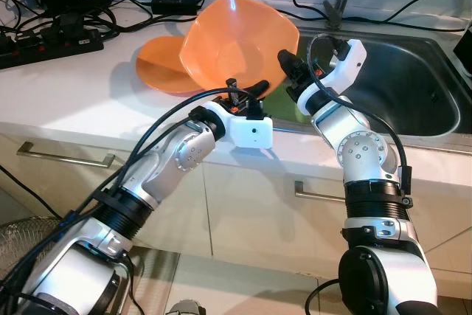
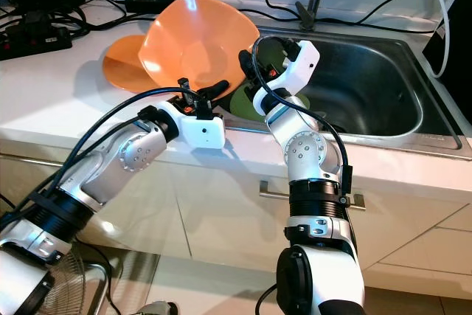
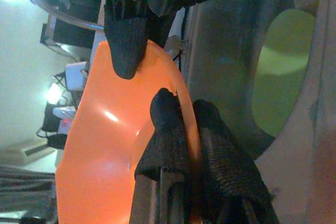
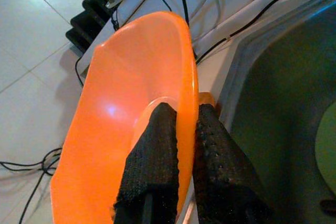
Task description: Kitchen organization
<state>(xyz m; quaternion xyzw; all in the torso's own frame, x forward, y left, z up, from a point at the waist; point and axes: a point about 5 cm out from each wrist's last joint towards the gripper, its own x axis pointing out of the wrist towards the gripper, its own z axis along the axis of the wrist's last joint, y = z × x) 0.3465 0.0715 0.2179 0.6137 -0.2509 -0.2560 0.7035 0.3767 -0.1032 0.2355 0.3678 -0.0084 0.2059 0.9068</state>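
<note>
The left gripper (image 1: 245,92) is clamped on the lower rim of the orange bowl (image 1: 236,42), one finger inside the rim and one outside, as the left wrist view shows plainly. The right gripper (image 1: 289,64) pinches the same rim further round, on the side toward the sink (image 1: 413,86), its fingers (image 4: 152,156) closed either side of the thin edge. The bowl is tilted up on edge, its open face toward the robot, above the counter's front strip right beside the sink. Behind it and to its left an orange plate (image 1: 158,64) lies flat on the counter (image 1: 66,94). A green dish (image 2: 247,101) rests in the sink just beyond the bowl's lower edge. Both grips sit on the bowl's near and sink-side edge, so any carry probably swings it toward the plate or the basin.
</note>
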